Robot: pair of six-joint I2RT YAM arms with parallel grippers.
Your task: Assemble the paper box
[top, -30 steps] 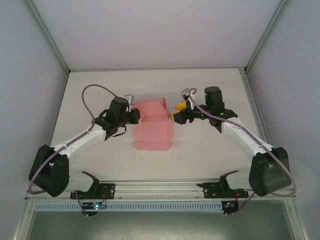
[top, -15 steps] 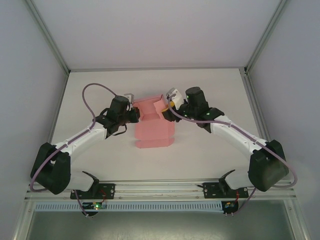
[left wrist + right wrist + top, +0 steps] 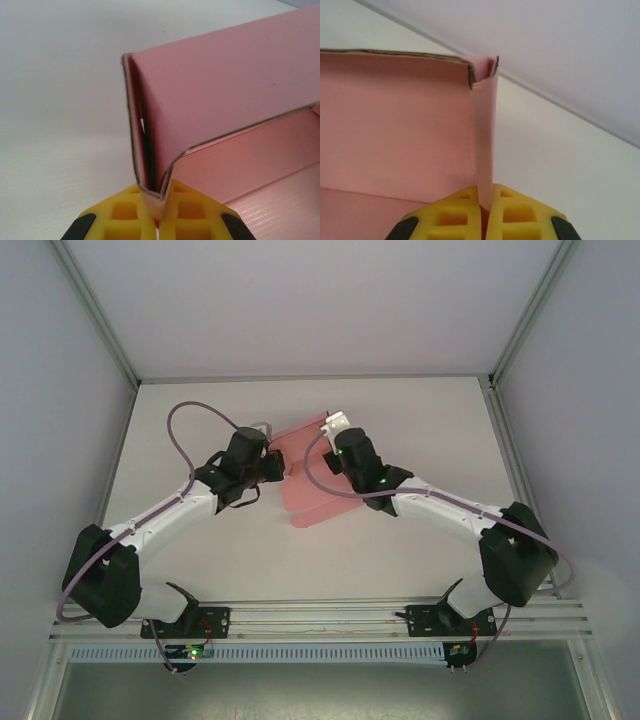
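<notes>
Box is sitting mid-frame; left gripper is clamping its folded wall edge, right gripper is clamping a corner flap, table spreading wide around.

You look down from above and behind on the whole table, while both wrist cameras sit close against the same paper box.

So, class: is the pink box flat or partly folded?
Partly folded: paper box walls stand upright, pinched by left gripper and right gripper.
</notes>
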